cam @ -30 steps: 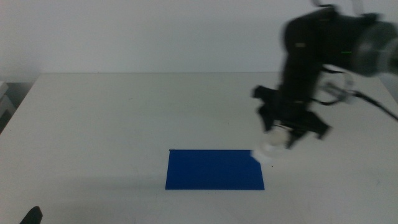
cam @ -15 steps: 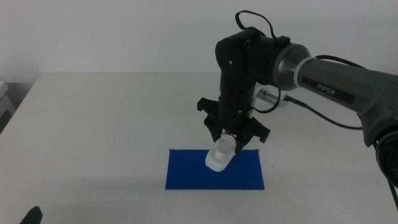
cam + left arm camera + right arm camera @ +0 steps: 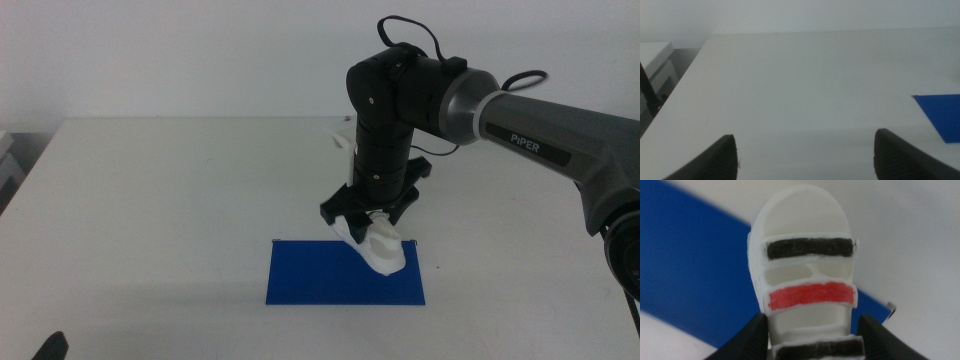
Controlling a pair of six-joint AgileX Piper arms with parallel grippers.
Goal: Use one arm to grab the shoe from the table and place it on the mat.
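Note:
The white shoe [image 3: 379, 249] with black and red straps is held above the right part of the blue mat [image 3: 310, 275], its heel end slightly raised. My right gripper [image 3: 367, 221] comes down from above and is shut on its heel sides. The right wrist view shows the shoe [image 3: 805, 280] between my right gripper's [image 3: 812, 347] jaws, toe pointing away, over the mat [image 3: 690, 280] and the table [image 3: 910, 240]. My left gripper [image 3: 805, 160] waits open and empty near the table's [image 3: 160, 200] front left corner, showing only as a dark tip [image 3: 50, 347] in the middle view.
A grey-white box [image 3: 8, 160] stands beyond the table's left edge. The right arm's grey forearm [image 3: 560, 140] reaches in from the right above the table. A corner of the mat [image 3: 940, 115] shows in the left wrist view.
The right arm has carried the shoe leftwards from the mat's right edge to over the mat, turned its wrist and lowered the shoe towards the mat. The left arm has not moved.

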